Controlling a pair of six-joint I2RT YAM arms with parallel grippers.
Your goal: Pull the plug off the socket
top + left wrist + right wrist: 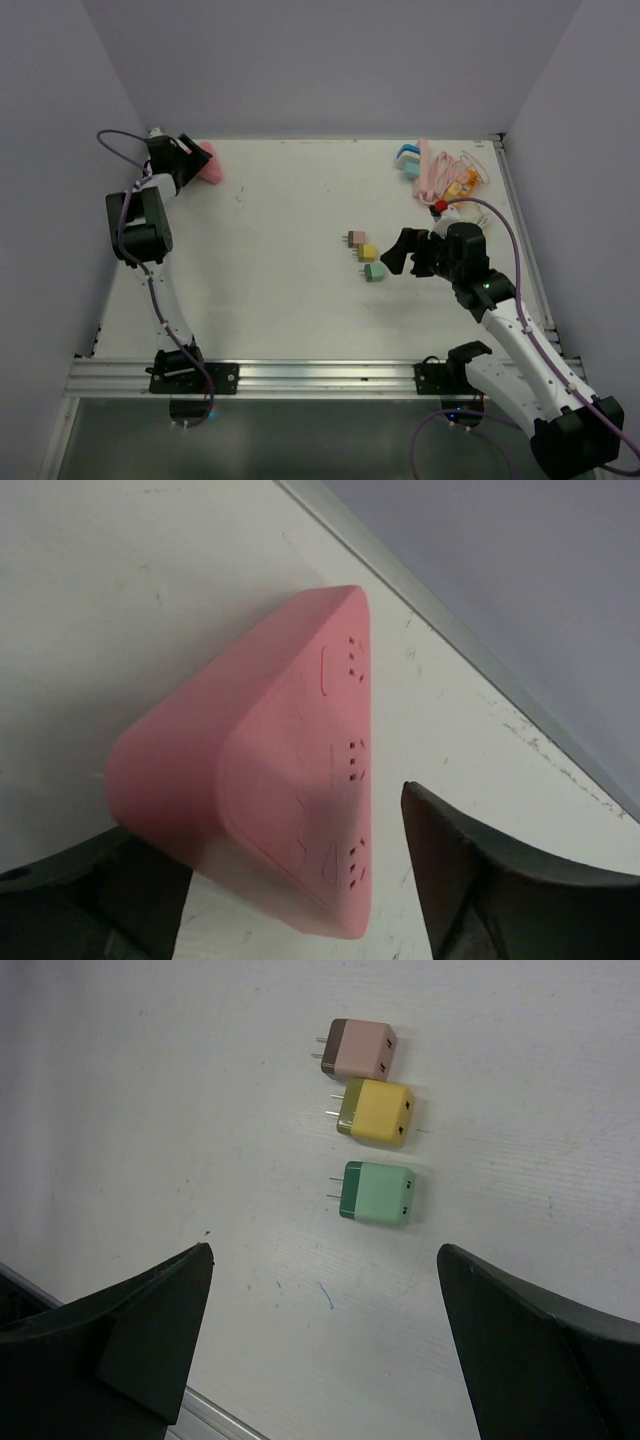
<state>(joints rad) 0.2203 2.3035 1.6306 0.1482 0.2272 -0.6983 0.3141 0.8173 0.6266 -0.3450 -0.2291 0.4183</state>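
Table [280,300], white, walled on three sides. Right claw [405,258], lower right of centre in the overhead view: fingers spread wide, holding nothing, hanging above bare table just beside the plugs; its wrist view shows both dark fingers [130,1340] at the bottom corners. Green plug [374,271], yellow plug [368,252] and pink plug [354,238]: three loose cubes in a short row at mid-frame, prongs bare, lying flat. The pink and yellow ones almost touch and the green one sits slightly apart. Cable heap [445,175], upper right corner: pink cord, orange piece, pale blue adapters. Left claw [190,160], upper left corner: parted, straddling the pink socket [208,165], with a strip of table showing between block and one finger [450,870], so not clamped. Socket block well apart from all three plugs.
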